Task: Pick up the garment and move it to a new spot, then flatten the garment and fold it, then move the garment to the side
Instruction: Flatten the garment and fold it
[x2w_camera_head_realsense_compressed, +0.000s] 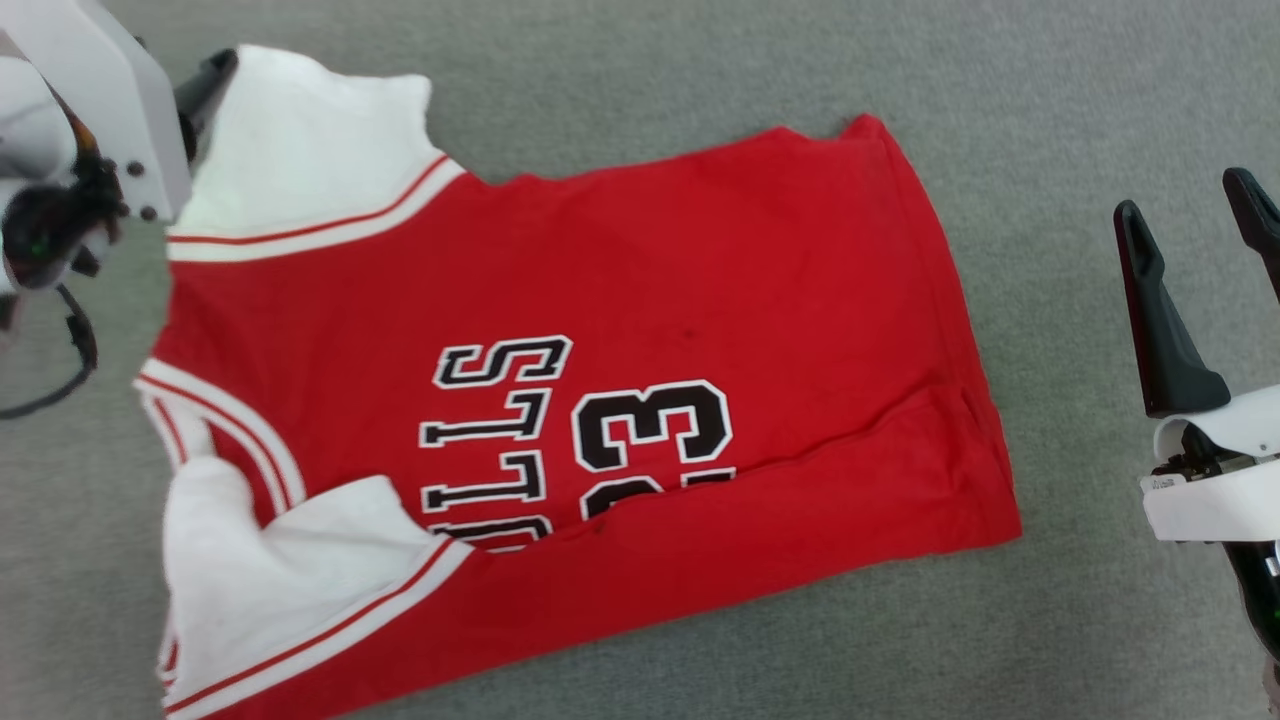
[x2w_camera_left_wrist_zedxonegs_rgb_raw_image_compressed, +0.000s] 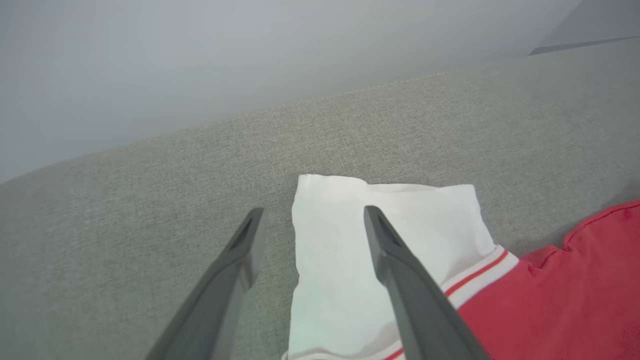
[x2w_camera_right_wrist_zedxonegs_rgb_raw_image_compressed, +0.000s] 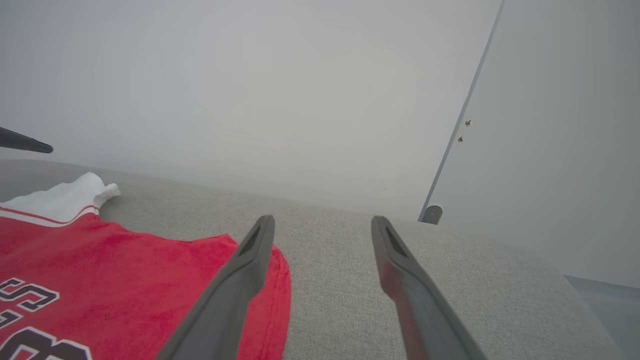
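While the left gripper (x2w_camera_left_wrist_zedxonegs_rgb_raw_image_compressed: 314, 212) holds its two long dark fingers wide apart, one finger hangs over a white short sleeve (x2w_camera_left_wrist_zedxonegs_rgb_raw_image_compressed: 340, 240) and the other over the bare cloth just beside that sleeve's edge. Neither finger touches anything.

That sleeve belongs to the red jersey-style shirt (x2w_camera_head_realsense_compressed: 650, 300), which has white-and-red striped trim and black, white-outlined letters and a number on its front. The shirt lies front up on a grey woven fabric surface (x2w_camera_head_realsense_compressed: 1050, 100), with its collar end toward the robot's left and its hem toward the right. Its near long side is folded up over the body, covering part of the letters and the lower number. The second white sleeve (x2w_camera_head_realsense_compressed: 260, 570) lies rumpled at the shirt's near collar corner.

Off the shirt's hem end and well apart from it, the right gripper (x2w_camera_head_realsense_compressed: 1183, 195) also has its fingers spread wide, over bare grey fabric. Beyond the shirt's far edge rises a pale wall (x2w_camera_right_wrist_zedxonegs_rgb_raw_image_compressed: 250, 100).
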